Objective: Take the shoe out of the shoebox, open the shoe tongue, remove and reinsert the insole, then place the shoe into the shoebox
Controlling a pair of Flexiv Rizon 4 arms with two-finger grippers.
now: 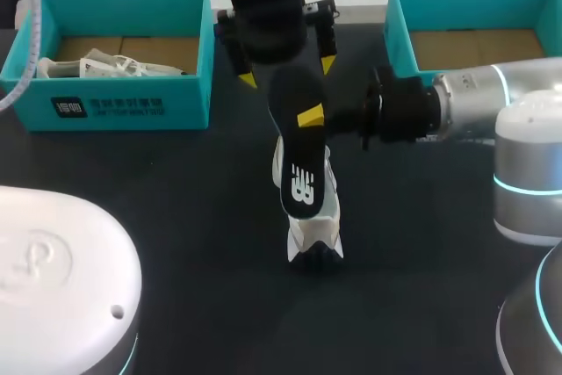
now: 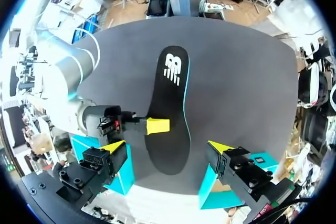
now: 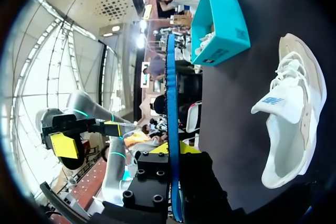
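The insole point(image 1: 294, 151) in the right gripper point(image 1: 307, 118) hides most of the shoe point(image 1: 316, 239) beneath and one of its fingers.

The insole point(image 1: 294, 154) is showing black with a white logo and blue edge; the shoe point(image 3: 294, 124) is showing white, the shoeboxes point(image 1: 123, 110) teal.

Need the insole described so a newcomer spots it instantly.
At the middle of the black table lies a white shoe. Just above it the right gripper holds the insole: flat, black with a white logo at one end, unlike the bulky shoe.
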